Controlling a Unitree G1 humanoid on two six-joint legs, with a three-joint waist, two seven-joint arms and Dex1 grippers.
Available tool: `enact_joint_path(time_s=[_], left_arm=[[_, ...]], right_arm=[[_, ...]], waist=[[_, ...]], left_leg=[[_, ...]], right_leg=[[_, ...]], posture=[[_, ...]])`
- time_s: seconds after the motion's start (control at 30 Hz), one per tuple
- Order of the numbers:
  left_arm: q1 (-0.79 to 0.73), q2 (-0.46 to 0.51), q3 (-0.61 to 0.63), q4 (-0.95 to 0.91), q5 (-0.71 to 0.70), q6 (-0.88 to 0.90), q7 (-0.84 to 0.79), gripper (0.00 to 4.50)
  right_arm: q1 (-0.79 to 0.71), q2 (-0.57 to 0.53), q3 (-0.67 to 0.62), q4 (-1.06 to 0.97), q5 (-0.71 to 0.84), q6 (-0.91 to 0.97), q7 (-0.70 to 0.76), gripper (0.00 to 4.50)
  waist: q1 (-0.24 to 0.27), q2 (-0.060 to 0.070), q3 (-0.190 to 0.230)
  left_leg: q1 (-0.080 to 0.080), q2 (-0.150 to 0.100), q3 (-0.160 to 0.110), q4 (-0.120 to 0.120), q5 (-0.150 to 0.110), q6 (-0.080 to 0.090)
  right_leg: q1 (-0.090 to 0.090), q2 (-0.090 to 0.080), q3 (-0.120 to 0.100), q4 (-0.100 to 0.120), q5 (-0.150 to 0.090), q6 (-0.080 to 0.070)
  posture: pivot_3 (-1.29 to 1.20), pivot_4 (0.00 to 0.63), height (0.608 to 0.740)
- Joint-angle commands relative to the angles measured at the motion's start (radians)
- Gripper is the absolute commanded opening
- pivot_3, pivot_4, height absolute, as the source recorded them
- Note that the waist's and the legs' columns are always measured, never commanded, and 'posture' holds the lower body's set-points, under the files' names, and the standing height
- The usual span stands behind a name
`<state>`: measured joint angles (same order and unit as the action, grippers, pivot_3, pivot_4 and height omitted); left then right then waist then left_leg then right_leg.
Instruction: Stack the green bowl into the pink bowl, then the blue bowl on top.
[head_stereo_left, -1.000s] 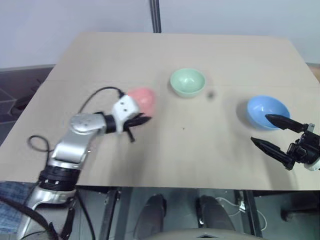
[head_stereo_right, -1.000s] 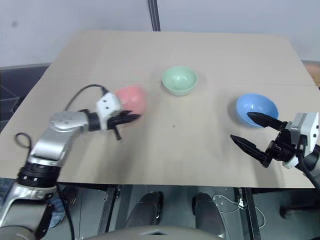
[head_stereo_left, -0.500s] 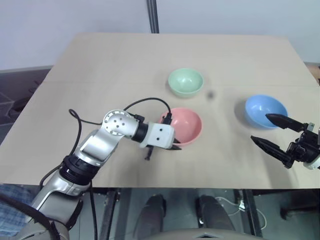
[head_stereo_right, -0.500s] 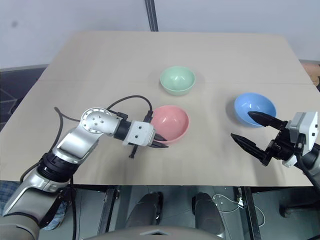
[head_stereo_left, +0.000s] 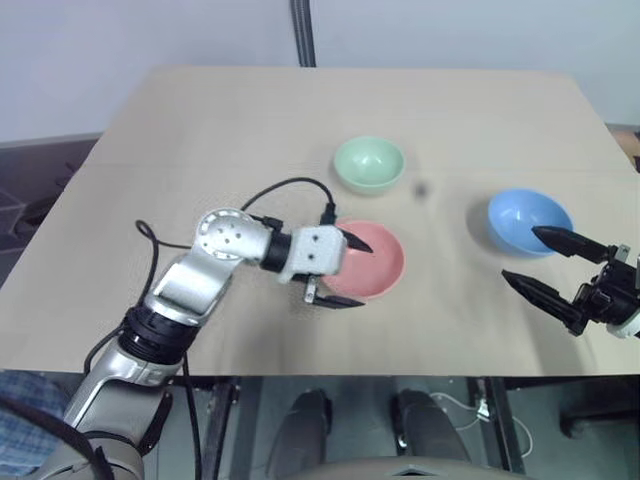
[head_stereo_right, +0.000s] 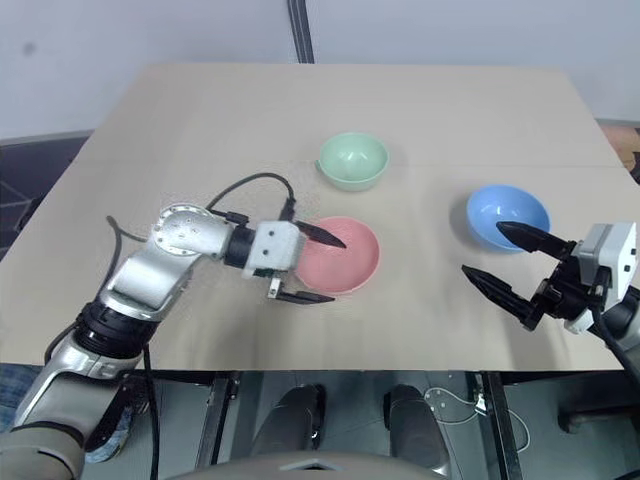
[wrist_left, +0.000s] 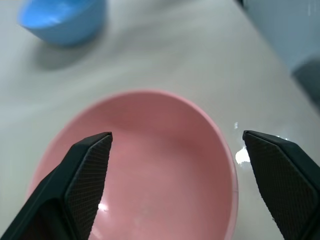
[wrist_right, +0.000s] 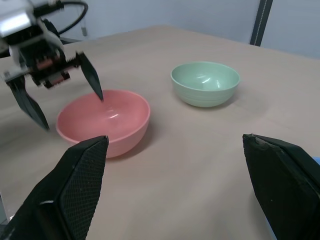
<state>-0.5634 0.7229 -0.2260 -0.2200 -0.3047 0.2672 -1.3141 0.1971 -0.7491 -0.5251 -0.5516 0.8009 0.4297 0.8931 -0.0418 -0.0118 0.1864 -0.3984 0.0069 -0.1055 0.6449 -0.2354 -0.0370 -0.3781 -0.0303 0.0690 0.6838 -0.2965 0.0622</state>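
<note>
Table (head_stereo_left: 200, 120) holds three bowls, all upright, apart. Pink bowl (head_stereo_left: 372, 262) centre-near; left gripper (head_stereo_left: 340, 270) spread wide at its left rim, fingers straddling it, nothing pinched. Blue bowl (head_stereo_left: 528, 220) right; right gripper (head_stereo_left: 545, 265) spread, empty, just near of it. Green bowl (head_stereo_left: 369, 163) centre-far.

A plain salmon-pink round plastic bowl (head_stereo_left: 368, 262), a pale mint-green round plastic bowl (head_stereo_left: 369, 163) and a light sky-blue round plastic bowl (head_stereo_left: 528, 220) sit on the beige counter (head_stereo_left: 250, 130). Black fingers (wrist_left: 85, 170) show a fine grid texture.
</note>
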Motion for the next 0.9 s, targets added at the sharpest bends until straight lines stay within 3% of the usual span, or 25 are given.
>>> enact_joint_path(time_s=[0.03, 0.13, 0.23, 0.4, 0.67, 0.9], left_arm=[[0.056, 0.068, 0.235, -0.048, -0.232, 0.149, -0.004, 4.43], [0.107, 0.120, 0.364, -0.018, -0.280, 0.220, 0.049, 4.43], [0.146, 0.173, 0.480, 0.095, -0.222, 0.201, 0.135, 4.43], [0.186, 0.221, 0.576, 0.212, -0.174, 0.158, 0.211, 4.43], [0.353, 0.223, 0.645, 0.083, -0.272, 0.167, 0.150, 4.43], [0.403, 0.232, 0.668, 0.054, -0.305, 0.172, 0.134, 4.43]], right_arm=[[-0.017, -0.015, -0.007, -0.012, 0.004, -0.013, 0.008, 4.50], [-0.025, -0.014, -0.001, -0.011, 0.004, -0.010, 0.007, 4.50], [-0.042, -0.018, 0.018, -0.003, 0.004, 0.001, 0.006, 4.50], [-0.080, -0.028, 0.052, 0.023, -0.003, 0.005, 0.010, 4.50], [-0.173, -0.059, 0.104, 0.085, -0.014, 0.017, 0.038, 4.50], [-0.224, -0.078, 0.131, 0.119, -0.021, 0.028, 0.064, 4.50]], waist=[[-0.003, 0.000, 0.000], [0.009, 0.000, 0.000], [0.004, 0.000, 0.000], [0.003, 0.000, 0.001], [0.006, 0.000, 0.001], [0.004, 0.000, 0.001]], left_leg=[[0.000, 0.000, 0.000, 0.000, 0.000, 0.000], [0.001, 0.000, -0.001, 0.000, 0.000, 0.000], [0.001, 0.000, -0.001, 0.002, 0.000, 0.000], [0.001, 0.000, -0.001, 0.002, 0.000, 0.000], [0.000, 0.000, -0.001, 0.002, 0.000, 0.000], [0.001, 0.000, 0.000, 0.002, 0.000, 0.000]], right_leg=[[0.000, 0.000, 0.000, 0.000, 0.000, 0.000], [0.000, 0.000, -0.001, 0.001, 0.000, 0.000], [0.002, 0.000, -0.001, 0.001, 0.000, 0.000], [0.001, 0.000, -0.001, 0.003, 0.000, 0.000], [0.000, -0.001, -0.001, 0.002, 0.000, 0.000], [0.000, -0.001, 0.000, 0.003, 0.000, 0.000]], posture=[[0.00, 0.150, 0.740], [0.00, 0.150, 0.740], [0.00, 0.150, 0.740], [0.00, 0.150, 0.740], [0.00, 0.150, 0.740], [0.00, 0.150, 0.740]])
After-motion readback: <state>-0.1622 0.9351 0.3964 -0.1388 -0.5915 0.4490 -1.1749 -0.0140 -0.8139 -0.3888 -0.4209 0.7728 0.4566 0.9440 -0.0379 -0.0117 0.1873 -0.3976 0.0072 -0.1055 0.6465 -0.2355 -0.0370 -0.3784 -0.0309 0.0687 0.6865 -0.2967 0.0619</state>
